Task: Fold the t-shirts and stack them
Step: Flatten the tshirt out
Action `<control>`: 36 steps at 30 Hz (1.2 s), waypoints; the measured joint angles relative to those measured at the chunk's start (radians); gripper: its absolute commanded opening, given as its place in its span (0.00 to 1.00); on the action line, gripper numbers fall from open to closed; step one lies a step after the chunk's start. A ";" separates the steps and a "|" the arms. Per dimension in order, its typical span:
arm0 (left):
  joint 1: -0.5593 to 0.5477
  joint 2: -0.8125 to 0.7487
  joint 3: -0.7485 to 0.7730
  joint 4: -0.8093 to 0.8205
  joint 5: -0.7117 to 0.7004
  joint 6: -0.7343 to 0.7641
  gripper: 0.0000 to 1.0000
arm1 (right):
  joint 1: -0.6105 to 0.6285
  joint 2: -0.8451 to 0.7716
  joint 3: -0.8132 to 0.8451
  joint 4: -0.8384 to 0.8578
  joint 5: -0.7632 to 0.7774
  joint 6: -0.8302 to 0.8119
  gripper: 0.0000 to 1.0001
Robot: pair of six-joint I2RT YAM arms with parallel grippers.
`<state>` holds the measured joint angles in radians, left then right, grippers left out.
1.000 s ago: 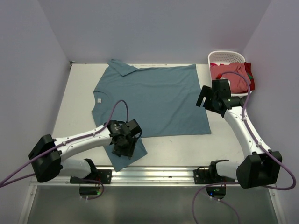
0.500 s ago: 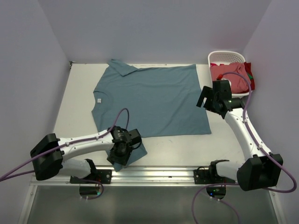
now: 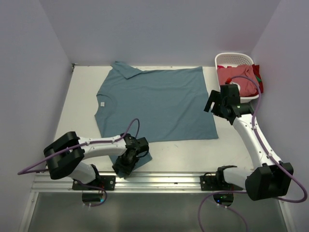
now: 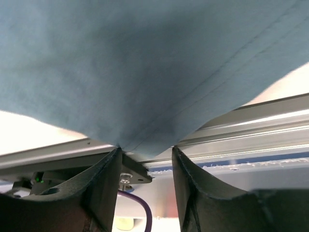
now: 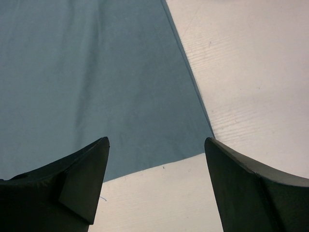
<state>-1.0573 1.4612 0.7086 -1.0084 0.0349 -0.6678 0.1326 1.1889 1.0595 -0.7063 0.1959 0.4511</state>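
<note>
A teal-blue t-shirt (image 3: 154,99) lies spread flat on the table, neck to the left. Its near sleeve (image 3: 143,156) points toward the front edge. My left gripper (image 3: 125,166) sits low at that sleeve's tip. In the left wrist view the sleeve corner (image 4: 145,72) reaches down to the left gripper (image 4: 146,149), whose jaws stand apart with a gap below the cloth. My right gripper (image 3: 212,102) hovers open over the shirt's hem corner (image 5: 193,121); in the right wrist view the right gripper (image 5: 156,140) holds nothing. A salmon-pink t-shirt (image 3: 241,82) lies bunched in the basket.
A white slotted basket (image 3: 234,59) stands at the back right corner. An aluminium rail (image 3: 164,180) runs along the table's near edge, just below the left gripper, and shows as the rail (image 4: 251,130) in the left wrist view. Walls close in the left, right and back.
My left gripper has slid down the near sleeve toward the front rail and narrowed slightly. The sleeve now looks shorter and more covered. The right arm has barely moved.
</note>
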 measured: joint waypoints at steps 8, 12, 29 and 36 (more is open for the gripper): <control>0.000 0.034 0.013 0.027 0.028 0.048 0.36 | 0.000 -0.020 -0.003 -0.003 0.006 0.001 0.77; 0.000 0.035 0.013 0.024 0.027 0.063 0.10 | 0.000 -0.038 -0.006 -0.005 0.016 0.001 0.74; -0.004 -0.167 0.200 -0.136 -0.096 -0.025 0.00 | 0.000 0.094 -0.112 -0.080 0.173 0.139 0.87; -0.004 -0.213 0.231 -0.219 -0.149 -0.055 0.00 | 0.000 0.216 -0.190 -0.055 0.145 0.187 0.81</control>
<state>-1.0615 1.2480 0.9394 -1.2270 -0.1143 -0.7227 0.1326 1.4052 0.8700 -0.7616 0.3405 0.6376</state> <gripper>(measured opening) 0.019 0.834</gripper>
